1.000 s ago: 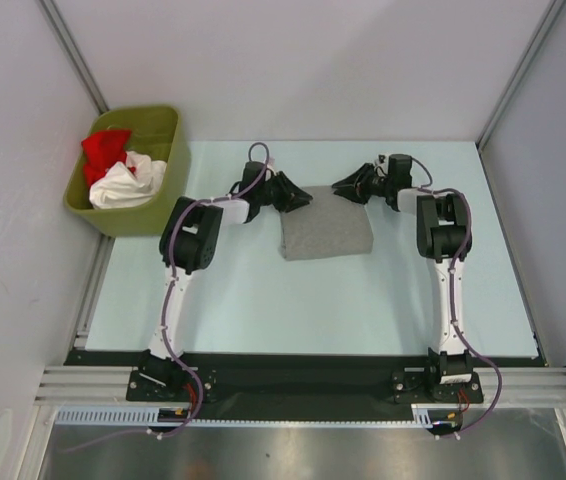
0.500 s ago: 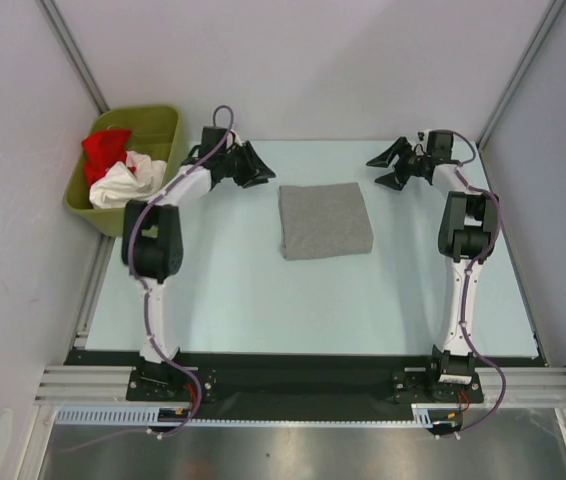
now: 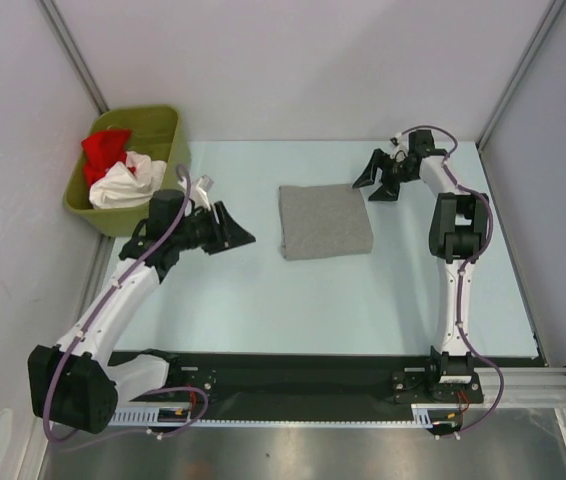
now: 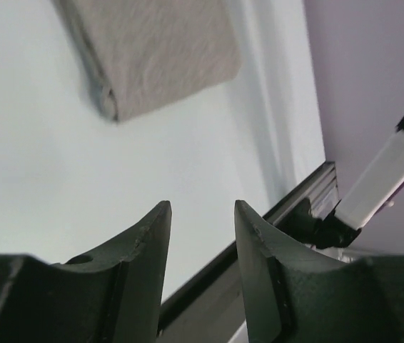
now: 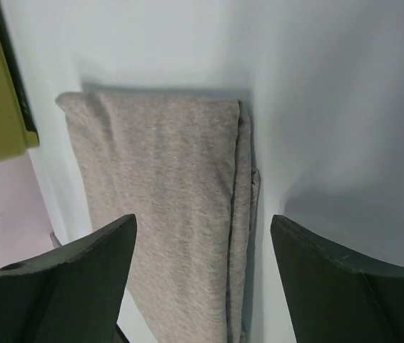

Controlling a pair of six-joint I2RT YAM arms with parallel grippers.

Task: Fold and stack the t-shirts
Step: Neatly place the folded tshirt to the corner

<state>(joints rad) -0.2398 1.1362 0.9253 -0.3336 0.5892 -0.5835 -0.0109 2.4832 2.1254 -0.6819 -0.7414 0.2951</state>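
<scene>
Three t-shirts in view. The grey t-shirt [image 3: 325,221] lies folded into a flat rectangle on the table [image 3: 313,300], nearer the far edge than the near one and about midway between the left and right edges; in the right wrist view its layered edges show along one side. The red t-shirt [image 3: 103,148] and the white t-shirt [image 3: 123,186] sit crumpled in the olive-green bin [image 3: 170,128] just off the table's far-left corner, red toward the far side, white toward the near side. Left fingers [image 3: 238,226]: apart, nothing between them, pointing at the grey t-shirt from its left side, clear of it, with bare table between. Right fingers [image 3: 365,184]: spread wide, nothing between them, near the grey t-shirt's far-right corner and apart from the cloth. The left fingers are well above the table; whether the right fingers touch it cannot be told.
</scene>
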